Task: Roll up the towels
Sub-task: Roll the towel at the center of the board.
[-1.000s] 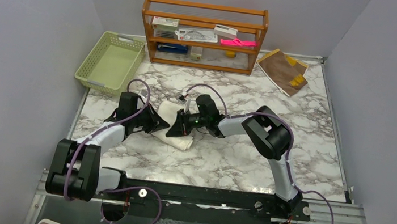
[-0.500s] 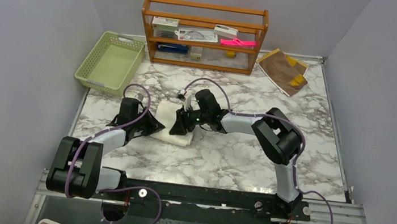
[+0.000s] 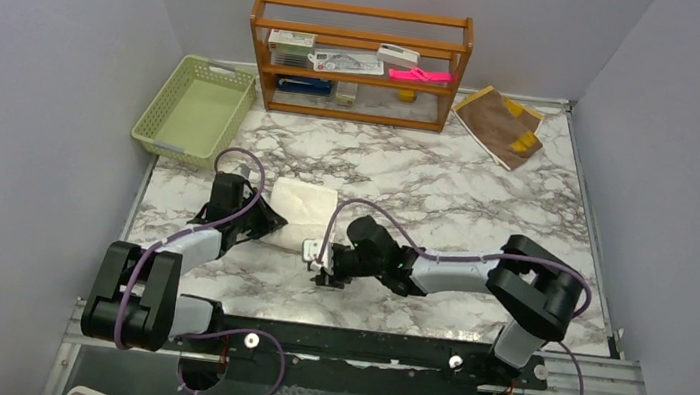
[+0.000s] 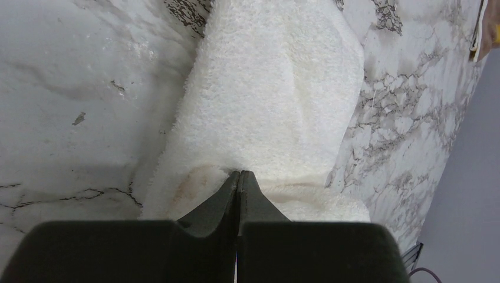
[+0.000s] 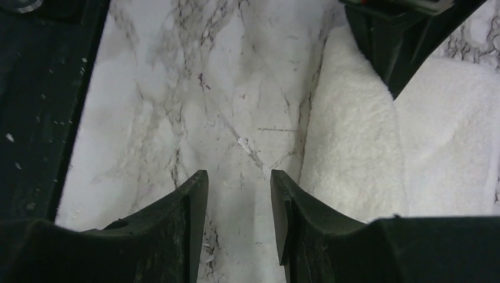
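Cream towel (image 4: 277, 106) touches closed left pincer (image 4: 239, 177).

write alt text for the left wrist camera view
The left gripper, fingers shut together, has its tips against the near edge of a cream-white terry towel lying rumpled on a white marble-patterned table. Whether cloth is pinched between them is not visible.

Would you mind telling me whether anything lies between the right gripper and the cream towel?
Nothing visible does. The right gripper, jaws open, hangs over the bare marble table right beside the cream towel. The left gripper is shut at the towel's opposite side, out of the path.
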Available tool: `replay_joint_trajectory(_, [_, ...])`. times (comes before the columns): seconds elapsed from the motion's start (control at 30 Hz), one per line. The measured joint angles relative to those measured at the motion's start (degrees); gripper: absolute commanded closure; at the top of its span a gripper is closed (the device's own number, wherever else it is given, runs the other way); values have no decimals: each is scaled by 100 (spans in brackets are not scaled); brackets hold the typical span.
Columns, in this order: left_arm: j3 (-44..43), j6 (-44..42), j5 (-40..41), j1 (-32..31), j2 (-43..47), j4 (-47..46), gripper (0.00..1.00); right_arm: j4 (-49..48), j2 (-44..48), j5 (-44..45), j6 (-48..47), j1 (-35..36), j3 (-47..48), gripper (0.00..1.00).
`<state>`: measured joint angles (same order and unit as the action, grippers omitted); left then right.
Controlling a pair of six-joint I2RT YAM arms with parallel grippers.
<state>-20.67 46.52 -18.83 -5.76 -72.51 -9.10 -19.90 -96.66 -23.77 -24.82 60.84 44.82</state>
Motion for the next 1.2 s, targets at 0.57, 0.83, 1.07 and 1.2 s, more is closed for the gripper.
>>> replay_joint_trajectory(0.57, [-4,-2,4,0,-87,-94,100,-817,-870,855,-1812,326,271,48])
replay_joint_trajectory(0.83, [-11,-11,2,0,-120,-118,100,-922,-1141,1126,-2098,330,431,49])
replay_joint_trajectory(1.07, [-24,-44,2,0,-144,-136,100,-931,-1532,1543,-2334,332,767,79])
replay_joint_trajectory(1.2, [-55,-92,24,2,-149,-90,100,-988,-1696,1967,-2361,334,914,99])
